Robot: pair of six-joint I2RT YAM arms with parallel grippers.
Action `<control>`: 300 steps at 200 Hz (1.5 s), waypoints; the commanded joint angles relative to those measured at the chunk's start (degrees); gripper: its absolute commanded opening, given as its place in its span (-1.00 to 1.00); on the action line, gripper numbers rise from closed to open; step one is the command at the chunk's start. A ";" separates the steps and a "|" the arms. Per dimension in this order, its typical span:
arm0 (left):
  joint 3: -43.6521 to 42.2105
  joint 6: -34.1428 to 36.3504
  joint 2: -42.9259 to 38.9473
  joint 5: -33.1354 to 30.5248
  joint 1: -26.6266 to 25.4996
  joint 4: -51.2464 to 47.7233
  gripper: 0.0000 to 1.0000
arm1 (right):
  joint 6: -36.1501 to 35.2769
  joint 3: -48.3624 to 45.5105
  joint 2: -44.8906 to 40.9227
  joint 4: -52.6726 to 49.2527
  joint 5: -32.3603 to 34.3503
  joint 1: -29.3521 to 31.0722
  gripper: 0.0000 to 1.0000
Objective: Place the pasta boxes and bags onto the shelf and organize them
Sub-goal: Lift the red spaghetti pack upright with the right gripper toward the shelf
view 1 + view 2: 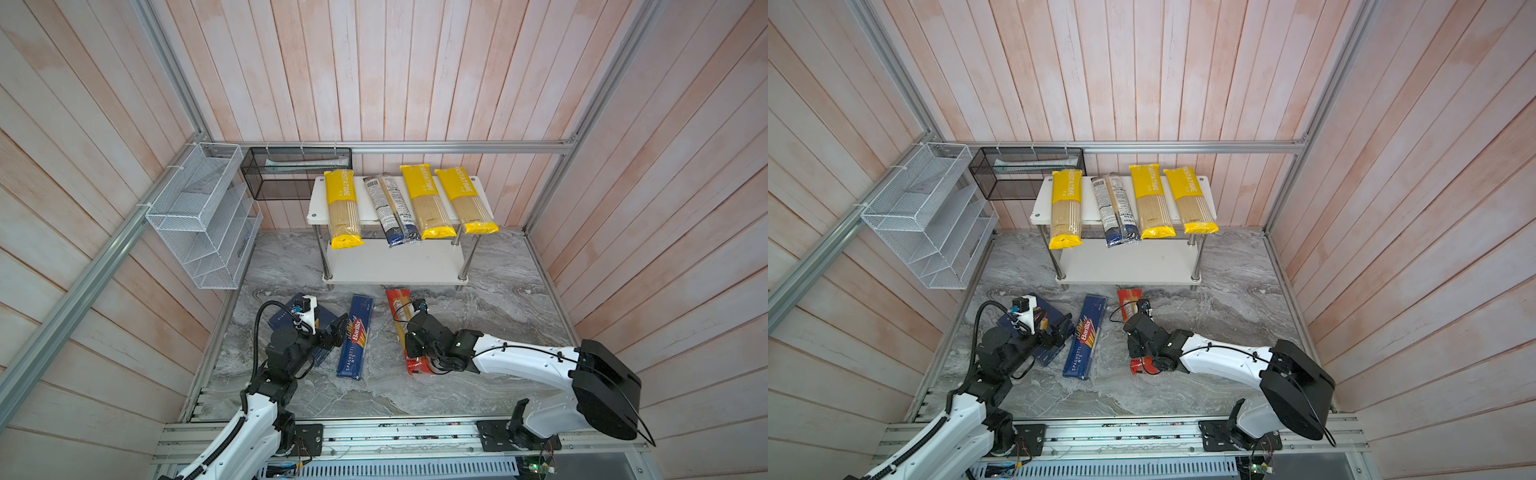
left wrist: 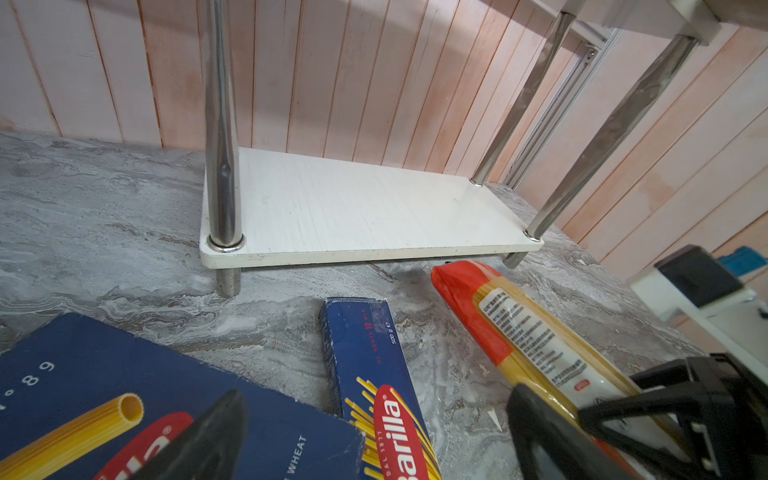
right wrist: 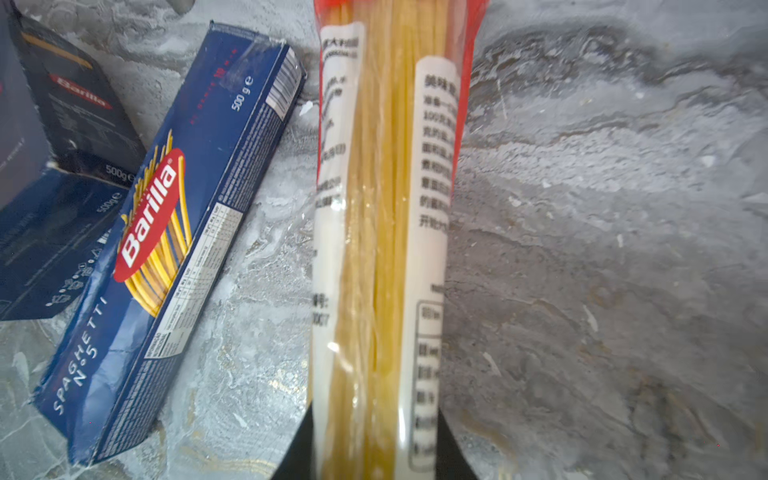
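**Marble-topped cell: pasta stock, rack, two arms**

Grey marbled tabletop (image 1: 498, 332), enclosed by pale plank walls.

- Shelf (image 1: 395, 264): two white boards on chrome posts, set at the back wall.
  - The upper board carries three yellow PASTATIME bags (image 1: 343, 208).
  - Two slim clear bags with navy ends (image 1: 388, 208) lie between the leftmost and middle yellow ones.
  - All five lie front to back, with their near ends overhanging the front edge.
- Wide Barilla box (image 1: 284, 318): flat on the table, front left, partly under the left arm.
- Narrow spaghetti box (image 1: 355, 336): flat on the table just right of the wide box, lengthwise toward the shelf.
- Red-ended bag (image 1: 398, 305): right of the narrow box and apart from it, with its far end near the shelf's front edge.
- Left gripper (image 1: 341, 328): jaws spread wide and holding nothing, above the right edge of the wide box.
- Right gripper (image 3: 376, 449): clamped across the red-ended bag, with black fingers (image 3: 453, 451) against both sides. Whether the bag has left the table cannot be told.
- White wire-mesh organizer (image 1: 199, 216): on the left wall.
- Black mesh basket (image 1: 291, 174): on the back rail, left of the shelf.
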 commanded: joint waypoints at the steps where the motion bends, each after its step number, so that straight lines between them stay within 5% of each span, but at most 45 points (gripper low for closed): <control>1: -0.71 -0.18 -0.23 -0.28 -0.27 1.22 0.99 | -2.41 0.97 -3.55 2.58 4.99 -1.68 -0.49; 118: -0.76 -0.13 -0.06 -0.25 -0.27 1.23 0.99 | -11.18 3.04 -9.17 0.19 3.14 -13.99 -0.49; 300: -0.74 -0.49 3.32 -0.32 -0.28 3.15 0.99 | -19.99 13.25 3.76 10.63 -2.55 -28.66 -0.49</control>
